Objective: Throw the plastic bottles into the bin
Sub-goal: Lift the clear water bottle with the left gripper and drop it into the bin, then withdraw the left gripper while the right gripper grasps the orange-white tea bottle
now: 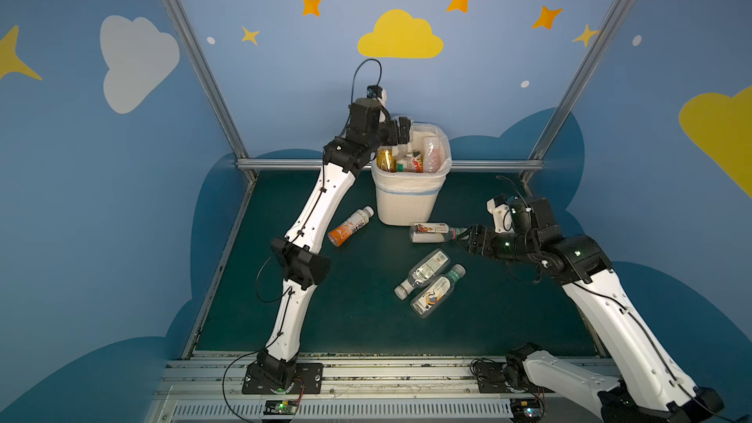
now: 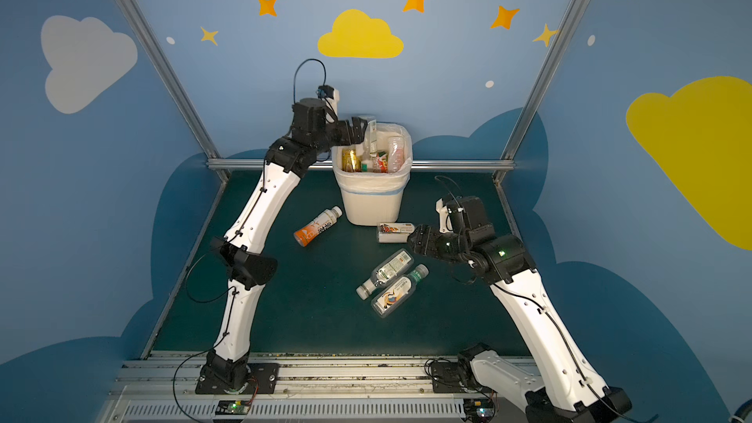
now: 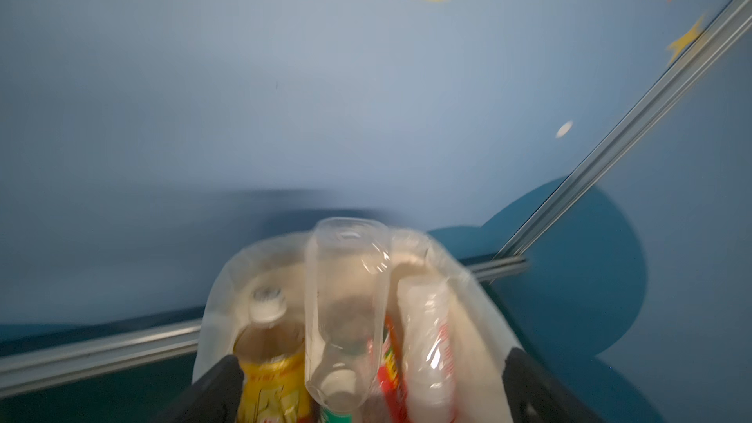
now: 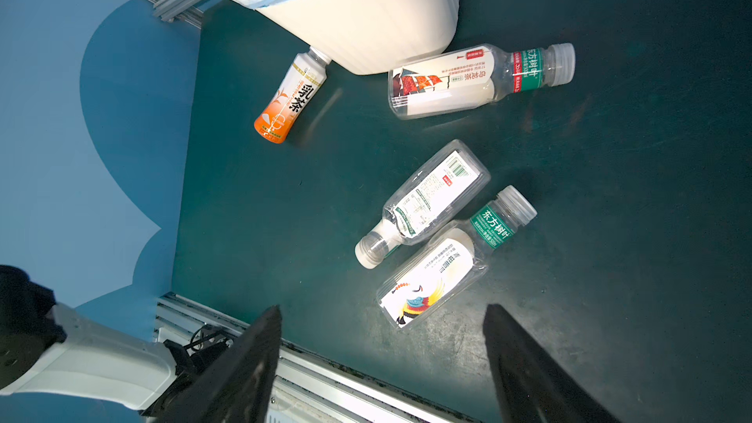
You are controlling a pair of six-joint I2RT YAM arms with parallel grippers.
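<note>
My left gripper (image 3: pixel 372 360) stands at the rim of the bin (image 1: pixel 407 203), jaws wide apart and touching nothing. The clear bottle (image 3: pixel 346 303) hangs free just ahead of them, cap down and base up, over the load inside. I judge this to be the release: the hand sits above the opening so the bottle drops in rather than onto the rim. The bin is a cream, smooth-walled tub with rounded corners, and a thin filmy liner (image 3: pixel 460 278) is folded over its rim. It looks nearly full, with a yellow-label bottle (image 3: pixel 268 360) upright just beyond one finger and a crumpled pale one beyond the other. My right gripper (image 4: pixel 382 308) is open and empty over the dark green mat (image 4: pixel 610 197). Four bottles lie on their sides ahead of it. Nearest is the bird-label bottle (image 4: pixel 435 274), touching the barcode bottle (image 4: pixel 427 201) alongside. Farther on, the red-label bottle (image 4: pixel 460 79) lies at the bin's foot and the orange bottle (image 4: pixel 291 99) lies apart, cap end beside the bin. All are thin plastic, clear or milky, with ribbed caps and glossy sleeves. Being round, they are liable to roll if nudged.
</note>
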